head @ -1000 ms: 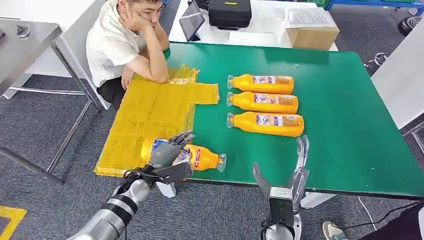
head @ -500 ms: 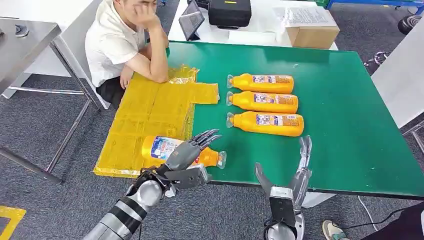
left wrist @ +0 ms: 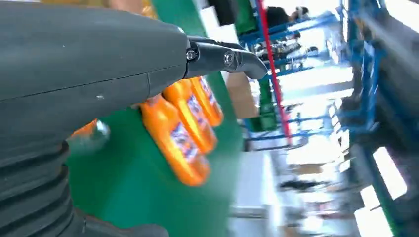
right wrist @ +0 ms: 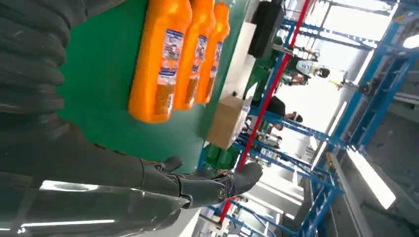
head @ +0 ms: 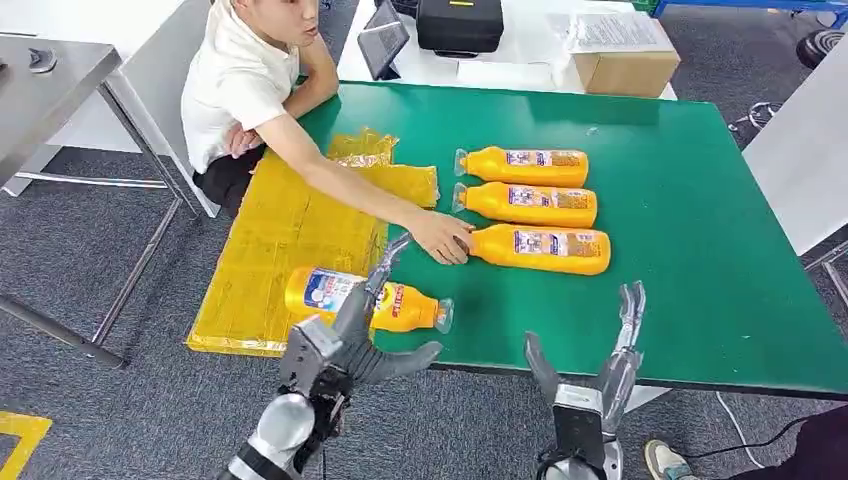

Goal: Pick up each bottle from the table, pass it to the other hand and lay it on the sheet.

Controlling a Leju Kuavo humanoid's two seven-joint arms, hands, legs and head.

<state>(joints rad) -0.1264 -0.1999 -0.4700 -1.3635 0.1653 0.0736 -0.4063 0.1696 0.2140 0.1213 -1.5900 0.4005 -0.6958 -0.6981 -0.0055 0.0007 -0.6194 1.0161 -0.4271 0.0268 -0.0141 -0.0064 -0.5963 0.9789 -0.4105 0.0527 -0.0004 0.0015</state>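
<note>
Green bench (head: pixel 700 280): my left robot hand (head: pixel 345 340) has let go and drawn back, spread empty; right robot hand (head: pixel 590 370) open too. Delivered orange plastic bottle (head: pixel 365 300) lies on the yellow sheet (head: pixel 280 240) at 9 o'clock. A person's hand (head: pixel 445 240) now touches the nearest remaining orange bottle (head: pixel 545 248).

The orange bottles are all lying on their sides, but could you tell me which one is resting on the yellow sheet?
The lone bottle near the table's front edge, by the left hand; its cap end overhangs the green table. The other three lie in a row on bare green.
</note>
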